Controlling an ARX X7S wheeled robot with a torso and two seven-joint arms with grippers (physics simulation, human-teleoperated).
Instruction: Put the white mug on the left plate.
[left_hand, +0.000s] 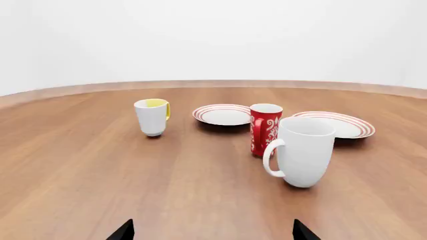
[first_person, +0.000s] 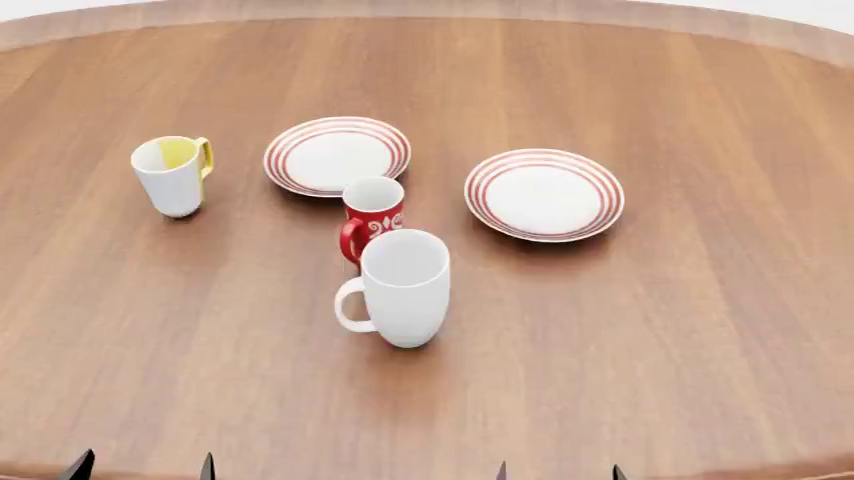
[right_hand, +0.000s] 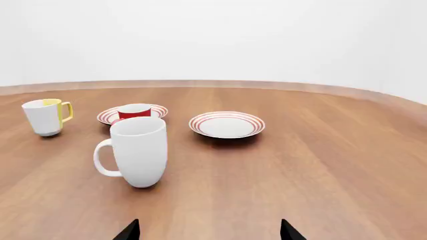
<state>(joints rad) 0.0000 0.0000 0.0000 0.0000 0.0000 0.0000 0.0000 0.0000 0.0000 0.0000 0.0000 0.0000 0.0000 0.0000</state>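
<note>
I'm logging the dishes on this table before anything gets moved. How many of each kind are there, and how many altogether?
Mugs: 3, namely the white mug, the red patterned mug and the yellow-lined mug.
Plates: 2, the left plate and the right plate, both red-ringed.
Total: 5

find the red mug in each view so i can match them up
Head view: the red mug sits centre-left, just behind the white mug.
Left wrist view: right of centre, left of and behind the white mug.
Right wrist view: left, only its rim shows above the white mug.
Shared landmark: the white mug.
</note>
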